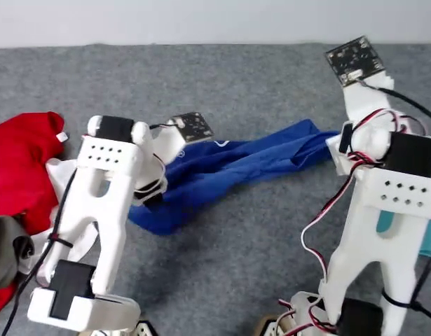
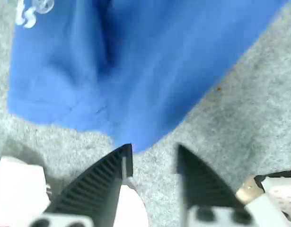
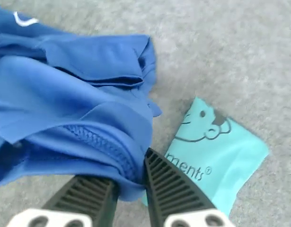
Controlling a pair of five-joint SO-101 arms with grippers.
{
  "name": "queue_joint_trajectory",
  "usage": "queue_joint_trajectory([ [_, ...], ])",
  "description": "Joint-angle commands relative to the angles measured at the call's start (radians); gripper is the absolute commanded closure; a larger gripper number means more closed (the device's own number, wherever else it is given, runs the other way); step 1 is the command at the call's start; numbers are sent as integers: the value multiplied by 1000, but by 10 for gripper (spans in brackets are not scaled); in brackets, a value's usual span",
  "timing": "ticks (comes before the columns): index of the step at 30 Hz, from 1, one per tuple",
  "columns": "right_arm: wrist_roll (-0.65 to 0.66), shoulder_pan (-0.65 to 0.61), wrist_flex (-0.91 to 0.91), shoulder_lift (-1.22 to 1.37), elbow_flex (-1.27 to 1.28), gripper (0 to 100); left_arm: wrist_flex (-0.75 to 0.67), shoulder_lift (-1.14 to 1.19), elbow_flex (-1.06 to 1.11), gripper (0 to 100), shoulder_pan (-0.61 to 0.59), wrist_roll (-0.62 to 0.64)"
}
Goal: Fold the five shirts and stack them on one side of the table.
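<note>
The crumpled blue cotton shirt lies unfolded, drawn out across the grey felt table between the arms; the right gripper is clamped on its hem; the left gripper gapes empty at its far edge; one teal shirt looks folded; the heap of red, white and grey garments seems untouched.

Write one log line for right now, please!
left gripper: open, at blue shirt edge | right gripper: shut on blue shirt
</note>
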Motion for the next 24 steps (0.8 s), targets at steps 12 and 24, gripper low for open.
queue_joint_trajectory([
  [12, 0, 36, -33, -2, -28, 987, -68, -35, 128, 874, 86, -14],
  [24, 0, 35, -10, -1, -15, 987, -624, 37, 414, 910, 63, 143],
])
